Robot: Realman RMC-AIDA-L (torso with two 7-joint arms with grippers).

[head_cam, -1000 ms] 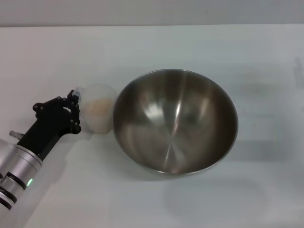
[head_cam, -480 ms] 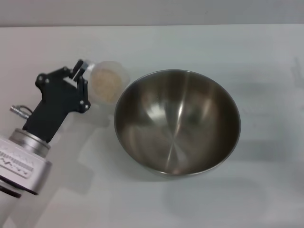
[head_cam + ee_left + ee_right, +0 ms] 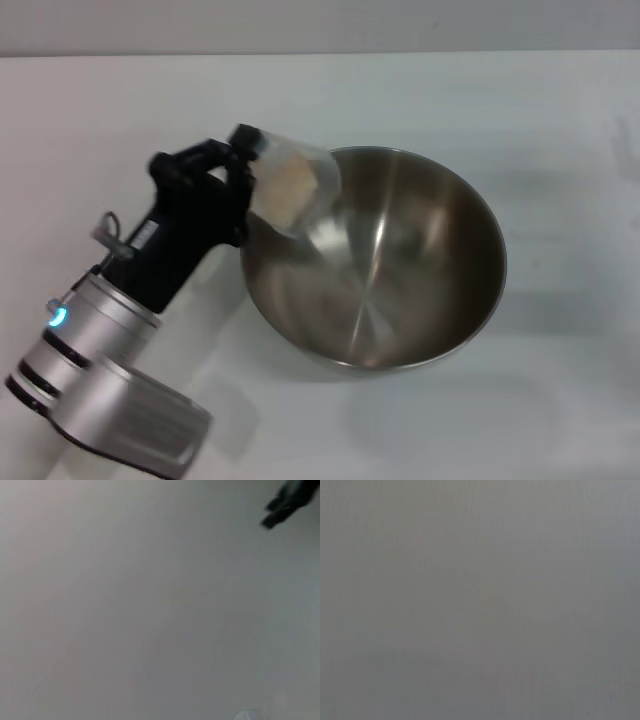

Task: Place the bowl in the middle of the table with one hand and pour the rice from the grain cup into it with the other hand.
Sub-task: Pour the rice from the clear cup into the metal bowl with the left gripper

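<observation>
Over the bowl's (image 3: pixel 375 255) nine-to-ten-o'clock rim, the grain cup (image 3: pixel 290 185) is hanging tilted, mouth leaning toward the bowl's inside, the rice (image 3: pixel 289 188) showing as a pale heap against its lower wall.

- Bowl: sitting on the table (image 3: pixel 520 100) about mid-field, upright; no grains are showing on its shiny inside.
- Step in hand, as judged: placing is done; pouring is just beginning, with the rice not yet leaving the cup.
- Next move, as judged: tipping the cup further while keeping its lip inside the rim line, so grains are not spilling onto the table at nine o'clock.
- Left gripper (image 3: pixel 240 165): reaching in from seven o'clock, fingers closed narrowly on the cup at its handle side; exact contact with the handle is hard to make out.
- Right gripper: not appearing in the head view; its wrist view is showing nothing recognisable.
</observation>
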